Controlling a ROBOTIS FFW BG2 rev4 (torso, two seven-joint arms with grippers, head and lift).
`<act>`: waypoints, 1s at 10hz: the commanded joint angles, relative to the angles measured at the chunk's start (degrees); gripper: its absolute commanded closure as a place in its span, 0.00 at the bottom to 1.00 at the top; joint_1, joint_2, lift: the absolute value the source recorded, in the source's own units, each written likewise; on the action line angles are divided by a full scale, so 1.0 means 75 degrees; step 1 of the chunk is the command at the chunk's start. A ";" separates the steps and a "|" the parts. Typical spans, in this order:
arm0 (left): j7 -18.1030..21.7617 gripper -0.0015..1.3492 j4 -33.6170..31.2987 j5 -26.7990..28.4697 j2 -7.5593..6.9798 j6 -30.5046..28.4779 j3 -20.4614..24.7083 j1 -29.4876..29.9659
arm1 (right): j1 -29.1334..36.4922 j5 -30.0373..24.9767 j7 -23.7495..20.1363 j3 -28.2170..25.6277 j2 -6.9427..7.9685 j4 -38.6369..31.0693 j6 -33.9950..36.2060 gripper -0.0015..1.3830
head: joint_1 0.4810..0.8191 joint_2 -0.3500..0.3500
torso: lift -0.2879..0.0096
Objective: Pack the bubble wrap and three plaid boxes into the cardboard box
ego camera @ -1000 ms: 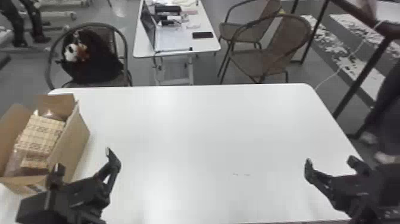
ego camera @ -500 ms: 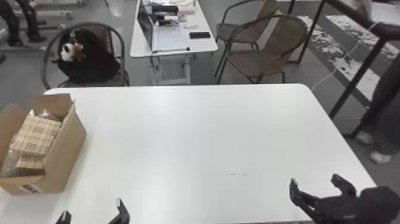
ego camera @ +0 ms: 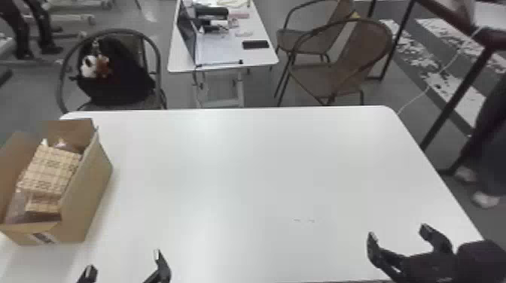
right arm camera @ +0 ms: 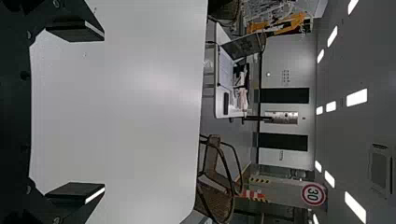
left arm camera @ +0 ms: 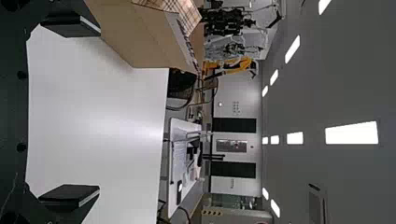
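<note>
Packing seemed finished, with plaid boxes [ego camera: 51, 171] and apparently bubble wrap [ego camera: 18, 205] inside the cardboard box [ego camera: 88, 192] on the worktop [ego camera: 244, 169]. Both pairs of jaws stood wide apart, empty; the next move called merely for keeping clear.

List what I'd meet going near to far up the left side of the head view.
Left pincer → cardboard box, with plaid boxes inside → black bag on a chair.
</note>
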State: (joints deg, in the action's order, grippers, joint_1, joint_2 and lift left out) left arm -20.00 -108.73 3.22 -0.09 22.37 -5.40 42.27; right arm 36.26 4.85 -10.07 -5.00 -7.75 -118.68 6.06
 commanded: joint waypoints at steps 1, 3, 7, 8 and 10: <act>-0.0005 0.09 0.0001 0.0015 0.0031 0.0029 0.0005 -0.0012 | -0.0018 -0.0038 -0.0005 -0.0001 0.0002 -0.0008 0.0000 0.11 | 0.63 0.49 | 0.66; -0.0016 0.09 0.0001 0.0039 0.0031 0.0064 0.0017 -0.0023 | -0.0018 -0.0073 -0.0016 0.0011 0.0002 -0.0020 -0.0012 0.11 | 0.63 0.50 | 0.66; -0.0040 0.09 0.0013 0.0062 0.0031 0.0076 0.0029 -0.0035 | -0.0030 -0.0096 -0.0028 -0.0001 0.0002 -0.0020 -0.0023 0.11 | 0.63 0.50 | 0.66; -0.0040 0.09 0.0013 0.0097 0.0031 0.0111 0.0040 -0.0047 | -0.0018 -0.0120 -0.0028 -0.0001 0.0002 -0.0020 -0.0047 0.11 | 0.63 0.50 | 0.66; -0.0040 0.09 0.0013 0.0109 0.0031 0.0111 0.0040 -0.0058 | -0.0018 -0.0143 -0.0040 -0.0001 0.0002 -0.0020 -0.0082 0.11 | 0.63 0.50 | 0.66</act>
State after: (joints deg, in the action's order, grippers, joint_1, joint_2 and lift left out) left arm -20.30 -108.63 4.03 -0.09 23.20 -5.10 41.84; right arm 36.05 3.81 -10.34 -5.00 -7.73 -118.87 5.49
